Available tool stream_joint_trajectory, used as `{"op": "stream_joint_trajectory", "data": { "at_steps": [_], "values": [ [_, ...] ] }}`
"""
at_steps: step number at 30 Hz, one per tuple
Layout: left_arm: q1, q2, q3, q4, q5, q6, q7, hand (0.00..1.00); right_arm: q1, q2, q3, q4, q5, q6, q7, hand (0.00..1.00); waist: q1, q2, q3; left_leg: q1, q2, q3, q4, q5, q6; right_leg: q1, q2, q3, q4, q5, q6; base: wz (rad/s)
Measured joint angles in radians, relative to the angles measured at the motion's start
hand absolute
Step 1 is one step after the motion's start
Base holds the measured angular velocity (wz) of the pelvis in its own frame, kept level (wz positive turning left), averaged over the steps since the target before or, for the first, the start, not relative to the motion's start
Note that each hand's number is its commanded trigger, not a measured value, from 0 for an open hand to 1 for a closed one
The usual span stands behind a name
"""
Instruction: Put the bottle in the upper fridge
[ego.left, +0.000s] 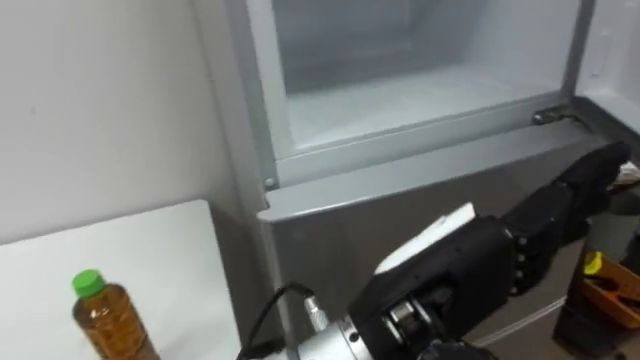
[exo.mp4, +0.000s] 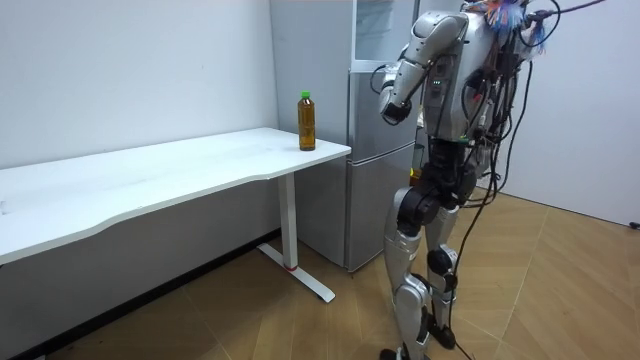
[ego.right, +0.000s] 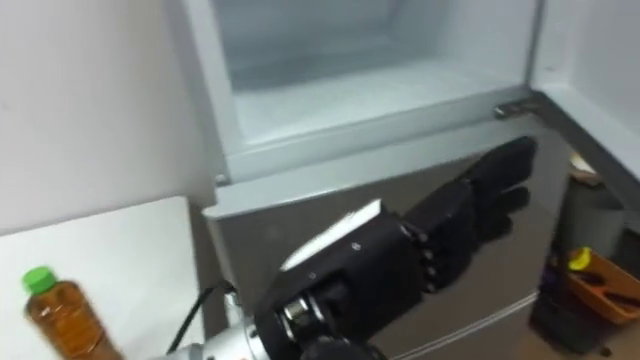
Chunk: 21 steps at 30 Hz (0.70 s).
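Note:
A bottle (ego.left: 110, 322) of amber drink with a green cap stands upright on the white table (ego.left: 160, 245), close to the corner nearest the fridge (exo.mp4: 307, 121). The fridge's upper compartment (ego.left: 400, 95) is open, with a bare pale shelf inside. My left hand (ego.left: 525, 240) is open. Its dark fingers reach straight out in front of the grey lower door (ego.left: 370, 225), just below the upper compartment's sill and well to the right of the bottle. It holds nothing. In the room view I stand facing the fridge (exo.mp4: 372, 150) with the left arm raised.
The open upper door (ego.left: 612, 45) stands at the right edge. Low on the right, beside the fridge, sits an orange box (ego.left: 608, 288) holding small items. A white wall rises behind the table. The long table (exo.mp4: 180, 165) stretches away to the left of the fridge.

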Motion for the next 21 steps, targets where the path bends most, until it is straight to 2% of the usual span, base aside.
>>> {"op": "stream_joint_trajectory", "data": {
  "at_steps": [4, 7, 10, 13, 15, 19, 21],
  "values": [
    [0.023, 0.008, 0.059, -0.007, 0.002, -0.002, 0.019, 0.00, -0.016, 0.012, 0.019, 0.017, -0.016, -0.002, 0.013, 0.00, 0.048, -0.010, 0.0010, 0.006, -0.003, -0.016, -0.002, 0.000, 0.000, 0.014, -0.001, -0.003, -0.002, -0.001, 0.001, 0.03],
    [0.093, 0.032, 0.112, -0.037, 0.002, -0.018, 0.034, 0.00, -0.015, 0.024, 0.019, 0.017, -0.045, -0.010, 0.017, 0.00, 0.070, -0.015, 0.0010, 0.010, -0.004, -0.023, -0.001, 0.000, 0.000, 0.022, -0.001, -0.007, -0.006, -0.001, 0.002, 0.08],
    [0.129, 0.038, 0.174, -0.051, 0.004, -0.019, 0.046, 0.00, -0.013, 0.035, 0.019, 0.018, -0.067, -0.012, 0.018, 0.00, 0.085, -0.013, -0.0064, 0.009, -0.006, -0.038, 0.000, 0.000, 0.000, 0.030, -0.002, -0.024, -0.017, -0.002, 0.003, 0.18],
    [0.149, 0.039, 0.236, -0.077, 0.023, -0.029, 0.084, 0.00, -0.011, 0.035, 0.017, 0.025, -0.072, -0.016, 0.020, 0.00, 0.105, -0.014, -0.0084, 0.014, -0.006, -0.042, 0.000, 0.000, 0.000, 0.044, -0.002, -0.028, -0.018, -0.003, 0.003, 0.05],
    [0.164, 0.038, 0.296, -0.099, 0.067, -0.051, 0.119, 0.00, 0.000, 0.036, 0.015, 0.026, -0.074, -0.036, 0.025, 0.00, 0.118, -0.011, -0.0099, 0.013, -0.005, -0.045, 0.000, 0.000, 0.000, 0.045, -0.001, -0.032, -0.018, -0.003, 0.003, 0.02],
    [0.188, 0.028, 0.391, -0.164, 0.116, -0.072, 0.170, 0.00, 0.027, 0.037, 0.008, 0.023, -0.064, -0.058, 0.029, 0.00, 0.130, -0.009, -0.0117, 0.012, -0.005, -0.055, 0.001, 0.000, 0.000, 0.050, -0.002, -0.042, -0.018, -0.003, 0.003, 0.08],
    [0.197, 0.020, 0.440, -0.194, 0.128, -0.115, 0.190, 0.00, 0.040, 0.045, -0.023, 0.023, -0.065, -0.072, 0.031, 0.00, 0.141, -0.012, -0.0099, 0.018, -0.009, -0.065, 0.000, 0.000, 0.000, 0.061, -0.004, -0.052, -0.018, -0.007, 0.005, 0.13]
  ]
}}
